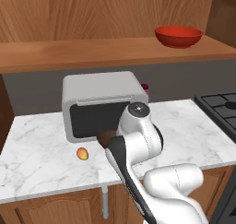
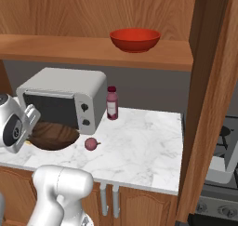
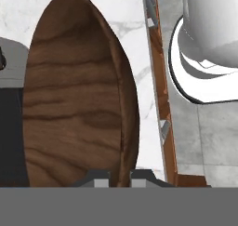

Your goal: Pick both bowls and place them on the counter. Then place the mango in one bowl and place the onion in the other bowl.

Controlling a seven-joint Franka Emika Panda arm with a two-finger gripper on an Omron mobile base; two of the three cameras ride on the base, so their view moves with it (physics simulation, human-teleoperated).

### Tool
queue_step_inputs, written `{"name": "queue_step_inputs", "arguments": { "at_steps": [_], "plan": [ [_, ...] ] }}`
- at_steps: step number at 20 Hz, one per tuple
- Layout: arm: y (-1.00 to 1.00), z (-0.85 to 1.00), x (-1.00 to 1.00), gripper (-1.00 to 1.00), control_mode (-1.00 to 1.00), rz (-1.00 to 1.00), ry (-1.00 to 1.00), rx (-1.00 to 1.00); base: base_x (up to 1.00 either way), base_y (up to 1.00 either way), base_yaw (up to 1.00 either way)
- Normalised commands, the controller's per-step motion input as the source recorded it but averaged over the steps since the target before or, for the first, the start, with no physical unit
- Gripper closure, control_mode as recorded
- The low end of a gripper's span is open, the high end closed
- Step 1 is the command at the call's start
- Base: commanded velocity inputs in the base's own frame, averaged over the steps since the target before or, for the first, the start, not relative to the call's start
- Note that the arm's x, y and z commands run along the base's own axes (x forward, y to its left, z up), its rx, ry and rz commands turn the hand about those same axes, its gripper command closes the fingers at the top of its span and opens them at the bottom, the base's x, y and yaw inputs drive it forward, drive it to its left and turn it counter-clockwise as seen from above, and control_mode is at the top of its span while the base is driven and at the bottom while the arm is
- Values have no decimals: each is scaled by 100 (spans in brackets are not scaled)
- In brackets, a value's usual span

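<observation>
two bowls, wooden bowl [image 3: 79, 104] in gripper [image 3: 120, 177], red bowl [image 2: 135, 39] on shelf [image 2: 69, 48]

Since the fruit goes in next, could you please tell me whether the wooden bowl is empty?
Empty. The wooden bowl shows bare wood grain inside; the onion and mango lie on the counter.

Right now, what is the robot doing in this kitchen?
The arm's jaws are shut on the rim of the dark wooden bowl, which is on or just above the marble counter in front of the toaster oven; whether it rests there cannot be told. The red bowl is on the wooden shelf. The mango and the onion lie on the counter, neither in a bowl. A small bottle stands beside the oven.
</observation>
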Motion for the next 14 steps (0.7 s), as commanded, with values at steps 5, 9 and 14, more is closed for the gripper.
{"name": "queue_step_inputs", "arguments": {
  "at_steps": [5,9,14],
  "plan": [
    [7,-31,15,100,-100,-4,7,-4,0,0,0],
    [9,-22,26,100,-100,-2,8,-5,0,0,0],
    [10,-20,26,100,-100,0,5,-6,0,0,0]
  ]
}}
